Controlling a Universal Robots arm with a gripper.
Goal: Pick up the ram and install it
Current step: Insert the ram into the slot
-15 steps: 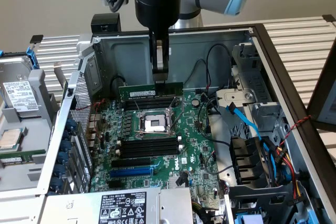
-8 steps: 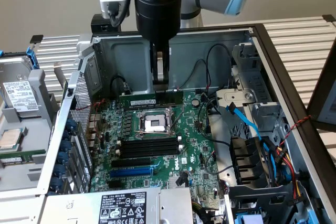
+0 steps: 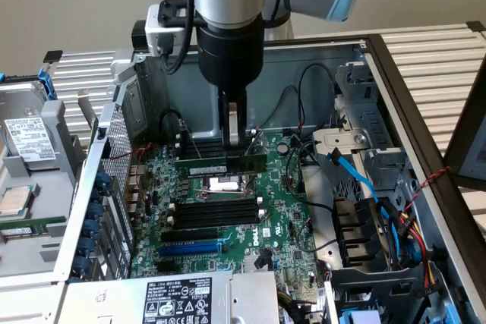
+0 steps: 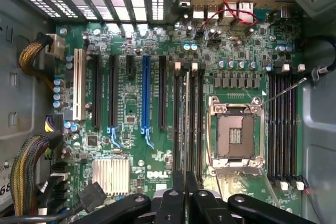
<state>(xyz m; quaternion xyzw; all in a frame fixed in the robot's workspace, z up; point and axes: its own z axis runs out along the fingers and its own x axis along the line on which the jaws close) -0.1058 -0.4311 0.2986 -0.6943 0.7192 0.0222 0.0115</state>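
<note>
The gripper reaches down into the open computer case, its jaws drawn almost together and clamped on the upper edge of the ram (a thin green stick carrying black chips). The ram stands on edge. Its long axis runs from the exterior view's left to the exterior view's right, roughly level and parallel to the black memory slots nearer the camera. It hangs over the motherboard, above those memory slots. Whether its lower edge touches anything cannot be told.
</note>
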